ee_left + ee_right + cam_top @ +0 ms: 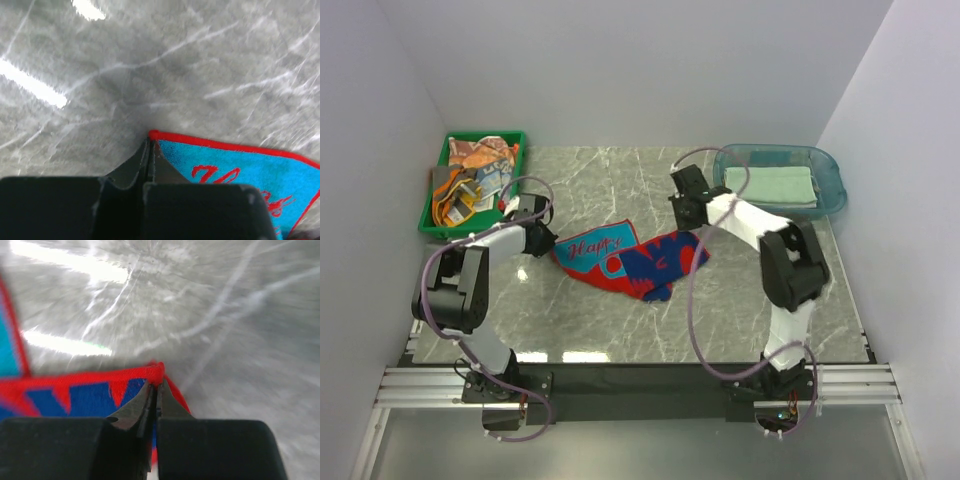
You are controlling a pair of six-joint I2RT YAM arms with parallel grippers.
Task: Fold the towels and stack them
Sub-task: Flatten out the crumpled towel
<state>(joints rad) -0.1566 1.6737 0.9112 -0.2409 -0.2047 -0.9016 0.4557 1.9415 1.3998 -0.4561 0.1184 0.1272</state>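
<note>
A red-edged towel (625, 255) with blue panels and lettering lies stretched across the middle of the marble table, partly folded over itself. My left gripper (548, 243) pinches its left corner; the wrist view shows the jaws shut on the red hem (153, 136) of the light blue side (235, 167). At the towel's right corner, my right gripper (692, 228) is shut on the bunched red edge (159, 372) beside dark blue cloth (75, 399). More towels (475, 175) lie crumpled in the green tray (433, 220). A folded pale green towel (770, 185) rests in the blue tub (833, 180).
The green tray stands at the back left, close behind my left arm. The clear blue tub stands at the back right, just behind my right arm. White walls close in the table on the left, back and right. Bare marble (620, 330) lies in front of the towel.
</note>
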